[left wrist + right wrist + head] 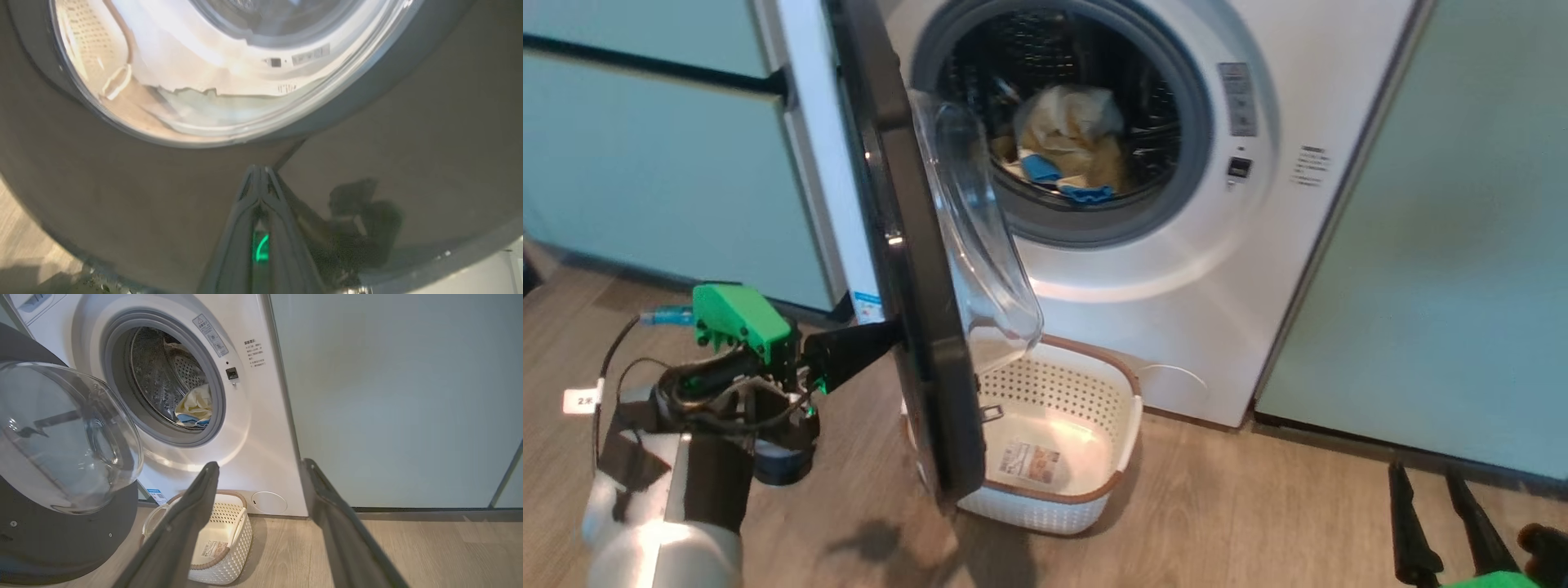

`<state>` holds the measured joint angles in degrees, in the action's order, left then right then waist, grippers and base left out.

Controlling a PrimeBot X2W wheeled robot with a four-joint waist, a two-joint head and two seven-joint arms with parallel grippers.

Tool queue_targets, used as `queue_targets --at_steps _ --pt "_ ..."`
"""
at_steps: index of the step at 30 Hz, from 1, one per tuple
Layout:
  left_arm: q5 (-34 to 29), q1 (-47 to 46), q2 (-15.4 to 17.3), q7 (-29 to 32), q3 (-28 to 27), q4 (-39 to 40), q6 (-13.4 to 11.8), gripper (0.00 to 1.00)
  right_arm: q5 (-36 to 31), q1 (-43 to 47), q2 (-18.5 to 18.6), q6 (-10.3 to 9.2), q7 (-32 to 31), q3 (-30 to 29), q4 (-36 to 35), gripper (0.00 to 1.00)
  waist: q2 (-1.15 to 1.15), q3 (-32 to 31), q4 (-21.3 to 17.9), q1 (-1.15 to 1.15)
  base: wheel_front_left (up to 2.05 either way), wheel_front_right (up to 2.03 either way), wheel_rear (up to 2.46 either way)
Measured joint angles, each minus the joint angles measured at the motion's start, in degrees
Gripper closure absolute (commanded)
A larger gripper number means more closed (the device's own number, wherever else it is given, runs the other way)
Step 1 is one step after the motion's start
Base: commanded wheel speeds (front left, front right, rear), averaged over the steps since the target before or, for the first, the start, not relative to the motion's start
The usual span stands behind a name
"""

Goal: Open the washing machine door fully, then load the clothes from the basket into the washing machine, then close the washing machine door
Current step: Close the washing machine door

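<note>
A: Right, notes. Where is the load?

B: 1 bundle of clothes [1074, 135], pale yellow with 2 blue patches showing, lies in the steel drum [163, 375] of the washing machine [1217, 269]. I cannot count the separate garments. 1 basket [1054, 384] sits bare on the floor under the door, with 2 white handles.

A: Grippers?

B: 2. The left gripper [886, 333] is clenched on nothing, its tips pressed to the outer black face of the washing machine door [915, 327]. The right gripper [259, 463] hangs low and well apart from the machine, fingers spread and empty.

A: And the door?

B: 1, standing about half swung, edge-on to the head camera. I judge it rigid, hinged and fairly heavy. The glossy black skin looks slippery, so closed tips could skid.

A: Where should it be pushed?

B: On the flat black ring, out toward the free edge. Not on the glass bowl [976, 220], which is curved and probably the fragile part. The clothes are soft and limp. The basket is likely light and easily nudged.
</note>
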<state>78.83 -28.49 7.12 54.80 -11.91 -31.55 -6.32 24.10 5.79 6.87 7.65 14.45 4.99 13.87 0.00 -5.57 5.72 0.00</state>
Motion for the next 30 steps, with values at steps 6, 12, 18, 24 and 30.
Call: queue_targets --at_steps 6,12,18,24,30 --pt "0.01 1.67 -0.71 -0.19 -0.47 3.34 -1.31 1.0 0.0 0.0 0.19 0.0 0.0 0.05 0.01 0.0 0.0 0.17 -3.57 0.0 0.0 0.0 0.0" --pt "0.43 2.69 -1.07 -1.41 -1.04 4.72 -1.47 1.0 0.0 -0.01 0.59 0.0 0.0 0.14 0.0 0.0 0.0 0.35 -7.17 0.0 0.0 0.0 0.0" --pt "0.68 2.75 -1.81 -2.66 -1.52 4.7 -1.32 1.0 0.0 -0.02 1.81 0.0 0.0 0.35 0.0 0.0 0.0 0.54 -11.0 0.0 0.0 0.0 0.0" --pt "0.9 2.72 -2.18 -5.08 -2.94 3.19 0.49 1.0 0.0 -0.04 2.32 0.0 -0.01 0.43 -0.01 0.0 0.0 0.87 -14.92 0.0 0.0 0.0 0.0" --pt "0.82 2.41 -1.96 -9.09 -4.77 -0.13 2.3 1.0 0.01 -0.08 3.37 0.0 -0.01 0.62 -0.02 0.0 0.0 1.57 -18.45 0.0 0.0 0.0 0.0"
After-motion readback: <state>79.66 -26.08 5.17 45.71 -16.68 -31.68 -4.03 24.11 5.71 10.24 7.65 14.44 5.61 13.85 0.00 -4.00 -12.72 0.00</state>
